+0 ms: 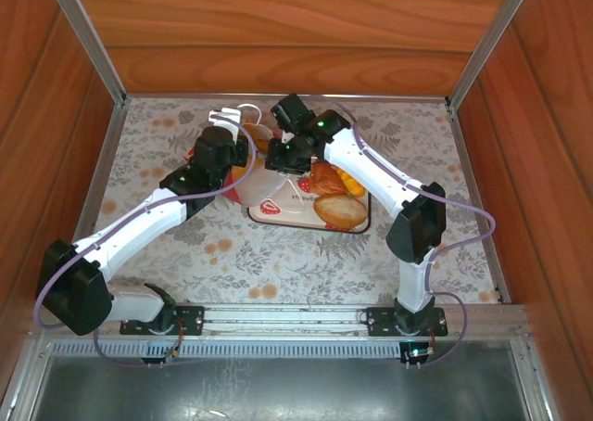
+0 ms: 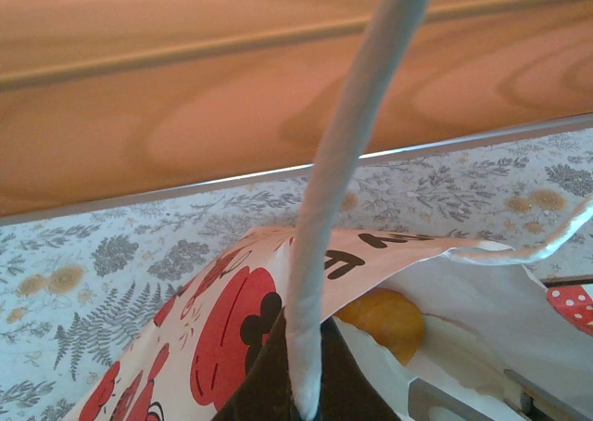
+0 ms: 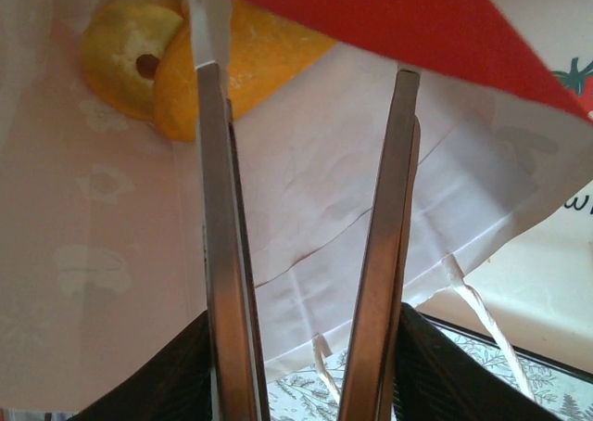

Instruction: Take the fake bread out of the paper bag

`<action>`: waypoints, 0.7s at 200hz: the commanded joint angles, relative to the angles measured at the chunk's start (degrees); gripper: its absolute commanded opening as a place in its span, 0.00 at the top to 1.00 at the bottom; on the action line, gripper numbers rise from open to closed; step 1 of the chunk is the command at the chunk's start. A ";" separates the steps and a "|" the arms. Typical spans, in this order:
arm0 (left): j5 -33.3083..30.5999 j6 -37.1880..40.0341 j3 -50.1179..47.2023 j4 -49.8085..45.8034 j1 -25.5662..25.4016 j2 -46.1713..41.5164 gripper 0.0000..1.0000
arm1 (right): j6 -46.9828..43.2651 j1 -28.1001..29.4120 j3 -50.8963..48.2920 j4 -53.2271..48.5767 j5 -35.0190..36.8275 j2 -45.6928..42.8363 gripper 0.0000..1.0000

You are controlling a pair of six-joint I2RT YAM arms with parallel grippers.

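Observation:
The paper bag lies tipped on the table, its mouth toward the tray. My left gripper is shut on the bag's white cord handle and holds it up; the same gripper is at the bag's far left. My right gripper is open inside the bag, with nothing between its fingers. Fake bread sits deeper in, left of the fingers: a yellow holed bun and an orange roll. The left wrist view shows an orange piece inside the bag's mouth.
A flat strawberry-print tray beside the bag holds a dark croissant, an oval loaf and an orange piece. Wooden walls close in the back and both sides. The floral cloth is bare in front.

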 commanded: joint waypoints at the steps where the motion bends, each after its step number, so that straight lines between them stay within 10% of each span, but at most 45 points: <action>1: 0.73 -1.81 0.47 0.78 -0.37 0.69 1.00 | 0.69 -0.53 -1.35 2.69 -0.76 -0.03 0.57; 140: -1.23 -2.00 0.79 0.77 -0.33 2.56 1.00 | -4.31 1.22 -4.81 6.34 4.32 -7.79 1.00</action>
